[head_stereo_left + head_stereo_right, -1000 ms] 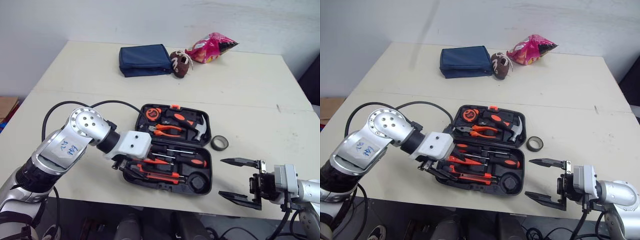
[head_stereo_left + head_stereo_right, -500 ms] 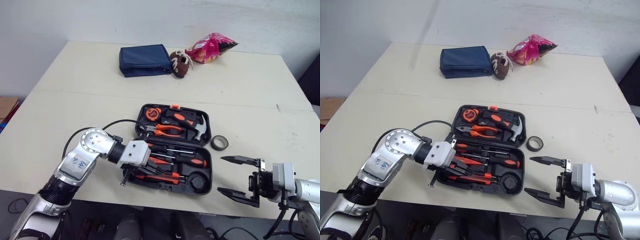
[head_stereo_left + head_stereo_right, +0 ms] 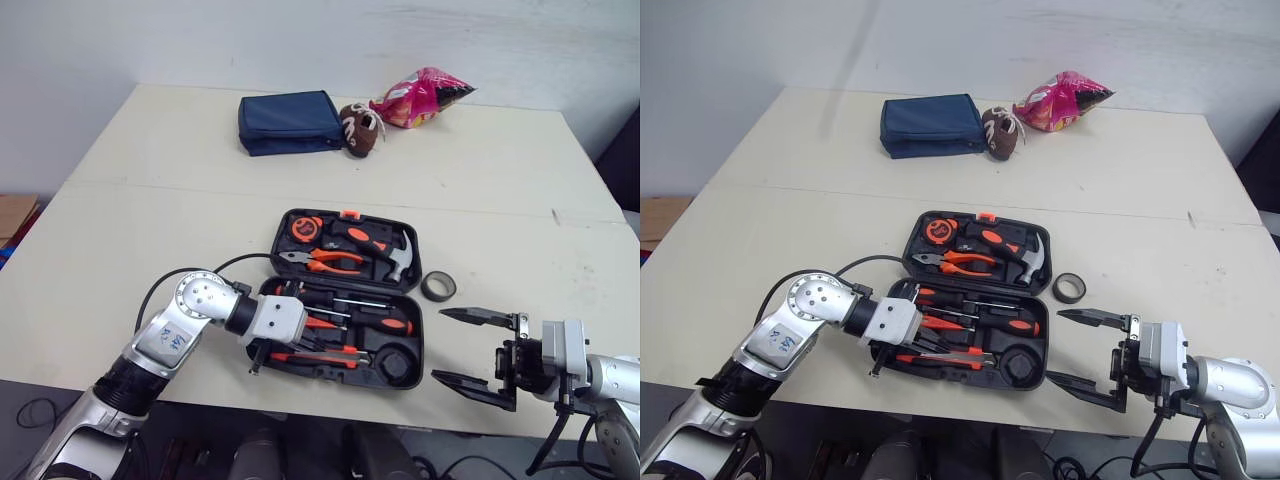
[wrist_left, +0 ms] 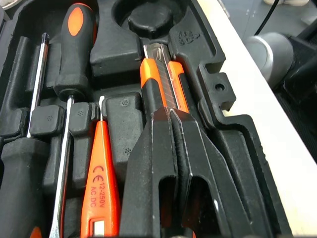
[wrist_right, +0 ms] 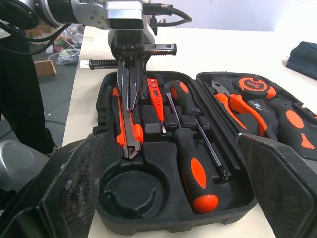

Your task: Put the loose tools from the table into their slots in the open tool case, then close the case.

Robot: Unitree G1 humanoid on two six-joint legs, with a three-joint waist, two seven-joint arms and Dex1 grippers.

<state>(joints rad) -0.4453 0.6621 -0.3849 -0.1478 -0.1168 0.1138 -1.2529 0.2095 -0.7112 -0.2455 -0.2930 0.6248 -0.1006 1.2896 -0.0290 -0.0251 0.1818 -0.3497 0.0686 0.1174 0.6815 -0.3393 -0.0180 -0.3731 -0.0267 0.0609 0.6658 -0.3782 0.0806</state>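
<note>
Left wrist view has the left gripper [image 4: 172,113] with its two black fingers pressed flat together, nothing between them, and the tips down on the orange utility knife [image 4: 157,82] lying in its slot in the open tool case [image 3: 345,295]. Beside the knife sit an orange voltage tester [image 4: 98,171] and a black-and-orange screwdriver [image 4: 74,44], each in its own slot.

From the head views, that gripper is over the case's near-left part, about 8 o'clock from the case's middle. Pliers [image 3: 325,262], a hammer [image 3: 388,252] and a tape measure [image 3: 306,227] fill the far half. A roll of black tape [image 3: 438,286] lies loose on the table [image 3: 150,230], just beside the case at its 3 o'clock. The right gripper [image 3: 440,345] is spread wide and holds nothing, at the case's 4 o'clock, apart from both case and tape.
</note>
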